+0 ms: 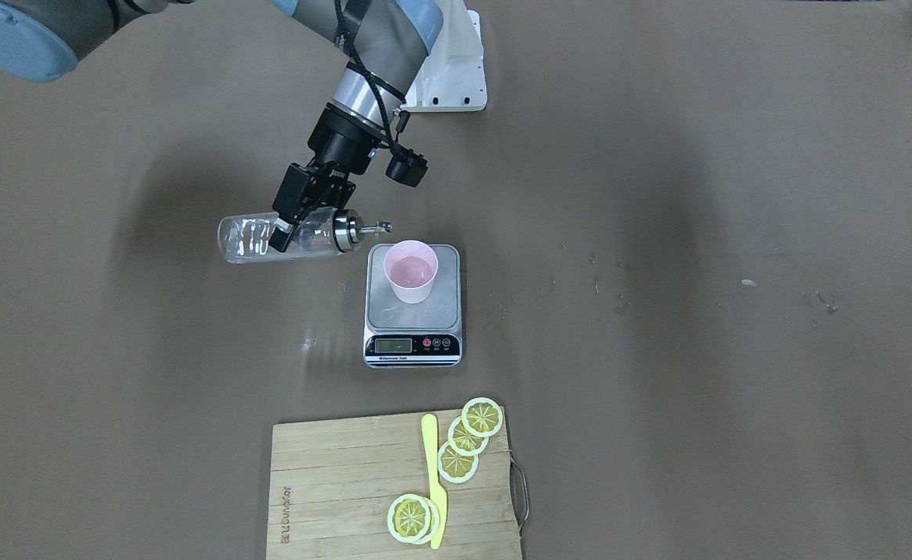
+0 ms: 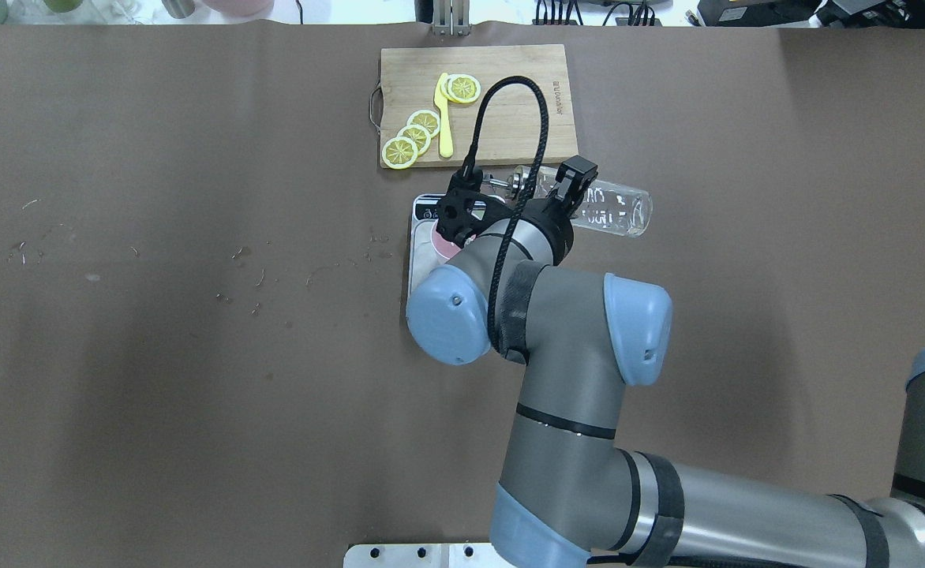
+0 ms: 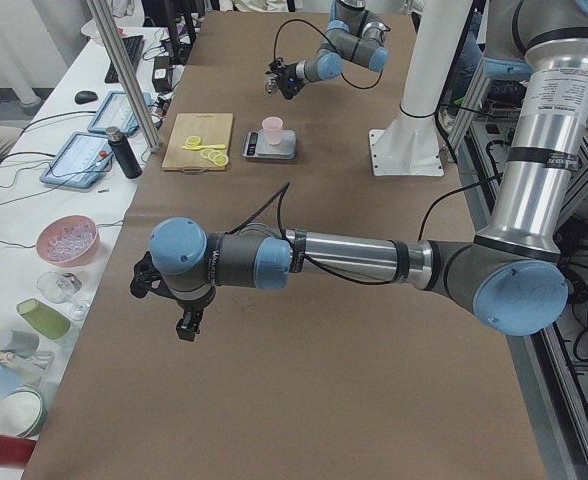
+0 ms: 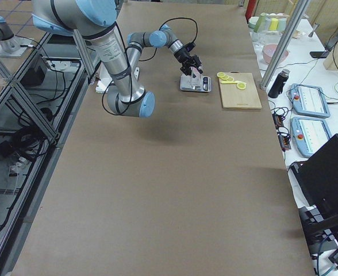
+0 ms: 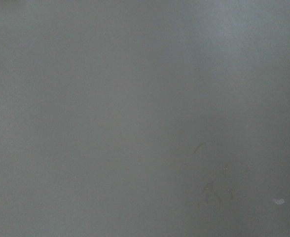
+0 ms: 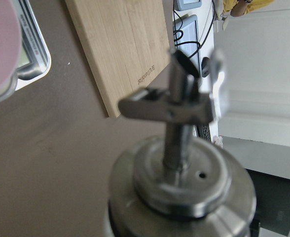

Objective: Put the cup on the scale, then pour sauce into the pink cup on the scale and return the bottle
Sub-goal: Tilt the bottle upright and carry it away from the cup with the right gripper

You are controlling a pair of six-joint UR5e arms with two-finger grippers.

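My right gripper (image 1: 291,230) is shut on the clear glass bottle (image 1: 247,239) and holds it lying level above the table, its steel spout (image 1: 378,228) pointing at the rim of the pink cup (image 1: 411,272). The cup stands upright on the scale (image 1: 413,311); something wet seems to lie in its bottom. No stream shows. In the overhead view the bottle (image 2: 616,209) sticks out past the right gripper (image 2: 563,196), and the wrist hides most of the cup (image 2: 440,244). The right wrist view shows the spout (image 6: 184,106) close up. My left gripper (image 3: 186,325) hovers far away; it is empty, but I cannot tell whether it is open or shut.
A wooden cutting board (image 1: 331,482) with several lemon slices (image 1: 457,460) and a yellow knife (image 1: 433,482) lies beyond the scale on the operators' side. The white arm base (image 1: 452,78) stands behind the scale. The left wrist view shows only brown table cover (image 5: 145,118).
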